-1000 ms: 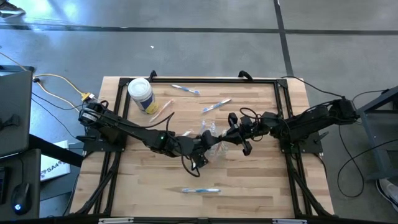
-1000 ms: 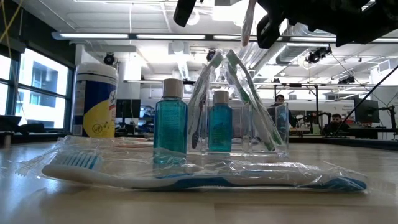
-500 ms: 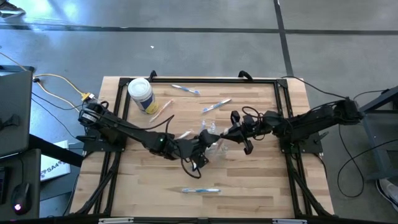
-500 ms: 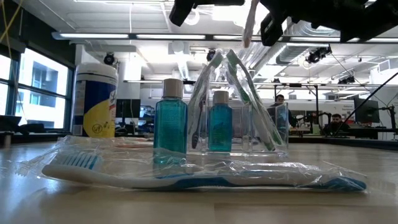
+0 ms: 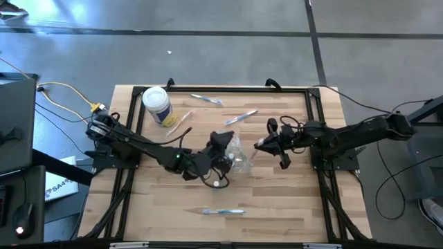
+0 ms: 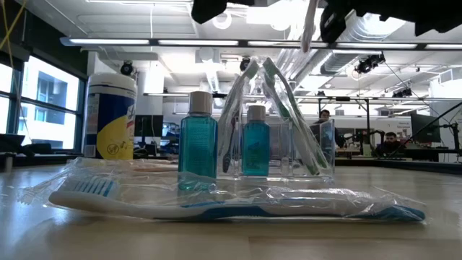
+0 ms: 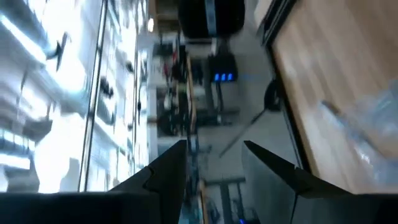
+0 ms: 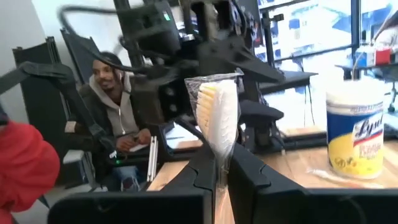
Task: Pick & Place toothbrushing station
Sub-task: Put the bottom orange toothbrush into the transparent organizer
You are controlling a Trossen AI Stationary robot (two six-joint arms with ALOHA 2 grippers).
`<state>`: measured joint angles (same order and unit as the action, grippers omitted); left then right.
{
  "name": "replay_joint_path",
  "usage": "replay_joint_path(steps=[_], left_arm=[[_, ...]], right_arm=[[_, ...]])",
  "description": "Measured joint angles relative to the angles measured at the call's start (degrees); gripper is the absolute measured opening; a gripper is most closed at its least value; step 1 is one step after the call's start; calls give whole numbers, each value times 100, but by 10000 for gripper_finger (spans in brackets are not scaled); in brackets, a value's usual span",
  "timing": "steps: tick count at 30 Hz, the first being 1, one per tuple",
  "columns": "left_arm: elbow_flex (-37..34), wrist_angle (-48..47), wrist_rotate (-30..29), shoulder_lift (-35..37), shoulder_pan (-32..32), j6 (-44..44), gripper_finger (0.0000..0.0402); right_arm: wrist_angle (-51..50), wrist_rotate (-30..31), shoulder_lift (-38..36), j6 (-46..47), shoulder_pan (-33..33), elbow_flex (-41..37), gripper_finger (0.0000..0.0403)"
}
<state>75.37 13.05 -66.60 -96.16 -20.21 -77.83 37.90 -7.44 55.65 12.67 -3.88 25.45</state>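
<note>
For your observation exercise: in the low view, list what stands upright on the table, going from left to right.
Canister with yellow label → taller blue bottle → shorter blue bottle → clear holder with toothbrushes.

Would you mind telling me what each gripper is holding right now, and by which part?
The right gripper pinches a wrapped toothbrush by its handle, just below the bristle head. The left gripper is open and holds nothing.
</note>
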Motion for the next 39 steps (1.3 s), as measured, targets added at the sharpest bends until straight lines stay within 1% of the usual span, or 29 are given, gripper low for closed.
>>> replay_joint_path(steps=[2,5,7,9,12,14,16,18,21,24,27,32,34,39], left_arm=[[0,-119,-192,37,2,249,152],[0,-710,-271,226,-2,788,152],[0,-1354,-139,437,-2,1334,152],[2,-1916,142,646,29,1982,152],[-1,-2975,748,1067,147,3132,152],[3,-3728,1358,1397,309,3951,152],[2,-4287,2048,1667,526,4712,152],[2,-4873,2754,1921,792,5321,152],[0,-5411,3640,2183,1186,5946,152],[-4,-5804,4140,2322,1546,6302,152],[-15,-6152,4550,2378,1887,6417,152],[-40,-6335,5495,2376,2394,6409,152],[-179,-6294,5787,2379,2543,6330,152],[-632,-6168,6085,2375,2851,6310,152]], right_arm=[[-158,4,-211,-52,1,0,11],[-410,90,-571,-165,-27,1,10],[-693,390,-830,-465,-138,7,10],[-992,826,-1050,-767,-322,6,10],[-1330,1593,-1354,-1049,-685,4,10],[-1465,2037,-1491,-1261,-930,7,10],[-1510,2445,-1563,-1441,-1166,7,10],[-1535,2868,-1591,-1626,-1382,7,10],[-1566,3507,-1588,-1864,-1671,9,10],[-1535,4043,-1481,-2031,-1891,9,10],[-1558,4308,-1344,-2050,-1984,9,10],[-1454,4321,-1047,-1983,-2036,9,10],[-1411,4321,-955,-1849,-2095,9,11],[-1447,4191,-759,-1469,-2267,9,11]])
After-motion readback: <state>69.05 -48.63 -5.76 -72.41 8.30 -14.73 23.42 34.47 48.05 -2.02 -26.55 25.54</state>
